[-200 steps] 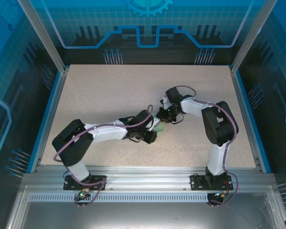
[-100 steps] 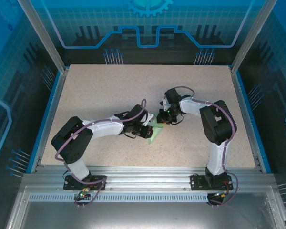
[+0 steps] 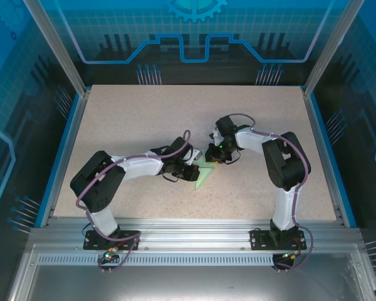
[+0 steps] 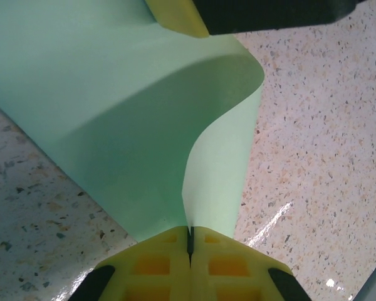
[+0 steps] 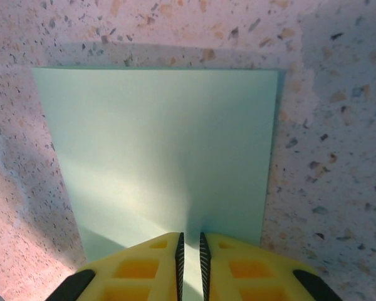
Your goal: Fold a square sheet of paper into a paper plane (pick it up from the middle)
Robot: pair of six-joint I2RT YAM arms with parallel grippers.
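White-and-black arms [image 3: 138,168] trail purple cables [image 3: 239,115]; left gripper [image 4: 189,234] and right gripper [image 5: 189,238] have yellow gridded fingers [image 5: 144,264].

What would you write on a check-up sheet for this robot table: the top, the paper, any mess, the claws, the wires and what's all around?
Surface: speckled beige table, flat, no spills seen.
Job's things: green paper between the two arms, one side curled up off the table, the rest lying flat.
Clutter: nothing seen.
Grippers: left claw shut on the paper's raised edge; right claw at the opposite edge, jaws almost together, whether it grips the paper cannot be told.
Cables: purple cables looped along both arms, away from the paper.
Surroundings: blue patterned walls, metal frame posts, aluminium rail at the near edge.
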